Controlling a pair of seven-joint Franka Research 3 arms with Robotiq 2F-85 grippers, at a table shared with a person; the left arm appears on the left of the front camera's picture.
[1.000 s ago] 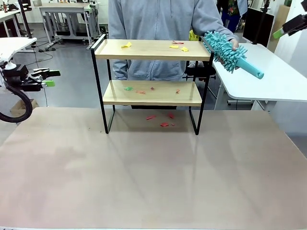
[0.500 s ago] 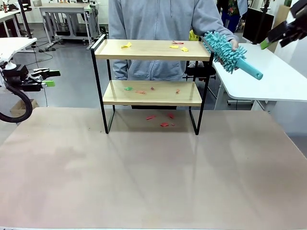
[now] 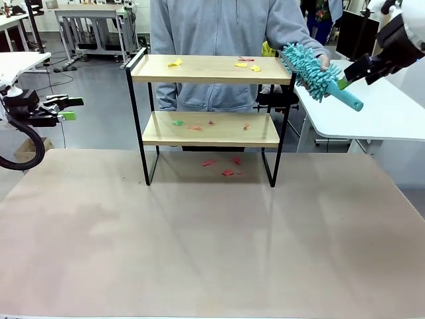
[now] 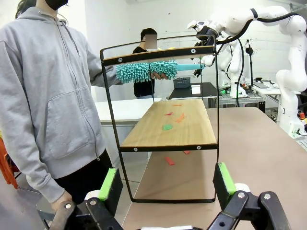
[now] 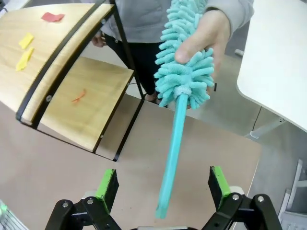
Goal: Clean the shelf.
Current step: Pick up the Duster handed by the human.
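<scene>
Starting nearest, the left gripper (image 4: 167, 182) is seen with its fingers spread wide and nothing between them. It is parked off the left side of the tan table (image 3: 212, 252), well apart from the shelf (image 3: 209, 70). The shelf is stood upright toward the table's far side, about mid-width. Three red floor scraps (image 3: 228, 173) are counted on the table under it. Four lower-board scraps (image 3: 194, 126) are counted, one green and the rest red-orange, and four top-board scraps (image 3: 255, 68), three yellow and one red. Both boards have black posts at the ends, and only the top one has raised rails. Past the shelf's right end, one teal duster (image 3: 312, 70) is held out. Its fluffy head is pinched between the thumb and fingers of the person's hand (image 5: 206, 33), and its handle is pointed toward the right gripper (image 5: 163, 186). That gripper's fingers are spread too, with the handle tip framed between them and no contact seen. One person in a grey hoodie (image 3: 219, 26) is stood just behind the shelf. One white side table (image 3: 392, 113) is set to the right.
</scene>
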